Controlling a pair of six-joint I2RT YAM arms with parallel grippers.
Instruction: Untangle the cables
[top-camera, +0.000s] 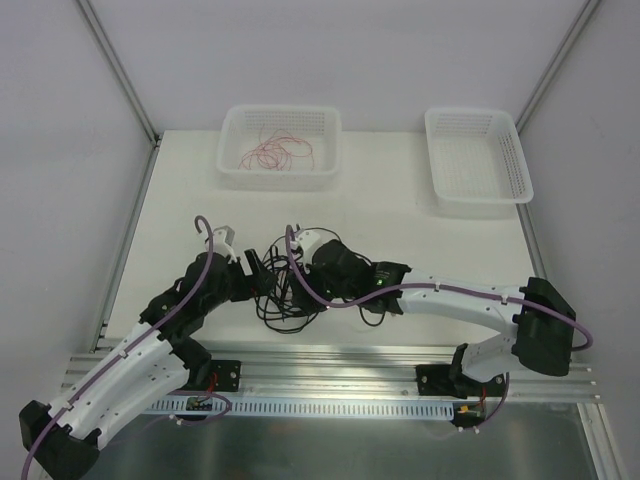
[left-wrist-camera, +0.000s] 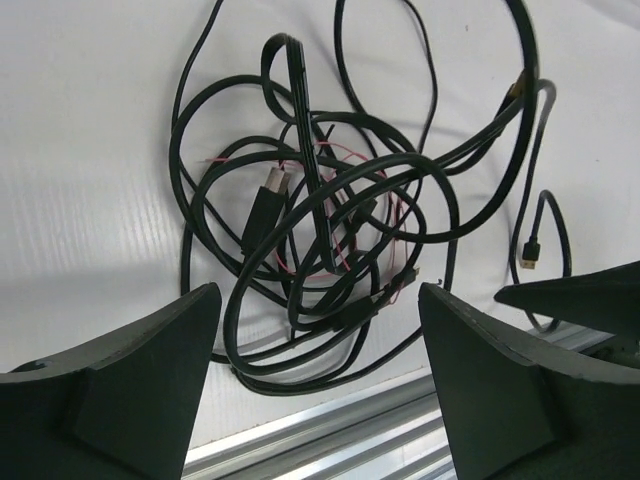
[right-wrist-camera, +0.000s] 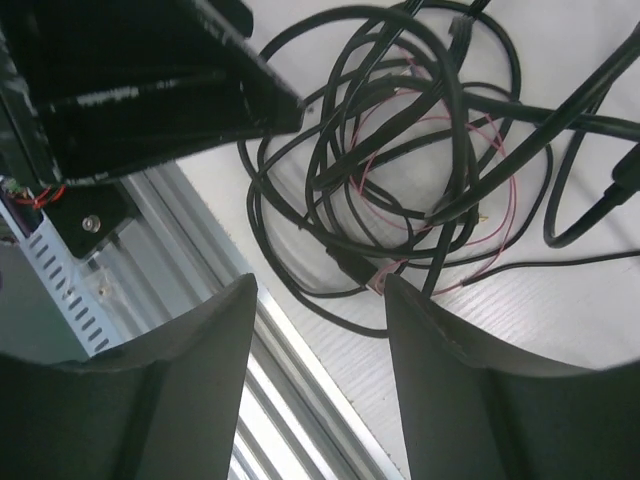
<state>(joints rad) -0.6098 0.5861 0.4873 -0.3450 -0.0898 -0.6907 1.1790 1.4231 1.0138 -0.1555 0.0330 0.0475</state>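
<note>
Left jaws wide, right jaws parted, both empty — over black cables (left-wrist-camera: 310, 170) knotted with red-pink wire (left-wrist-camera: 345, 152) on worktop (left-wrist-camera: 90, 150). Separate red-pink coil (top-camera: 280, 155) in left basket (top-camera: 275, 181) — most untangling left.

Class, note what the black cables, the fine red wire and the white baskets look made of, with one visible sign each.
Black cables: glossy plastic or rubber sheath, light glints along it. Fine red wire: probably plastic-coated, too thin to tell. White baskets: moulded plastic, perforated mesh walls.
</note>
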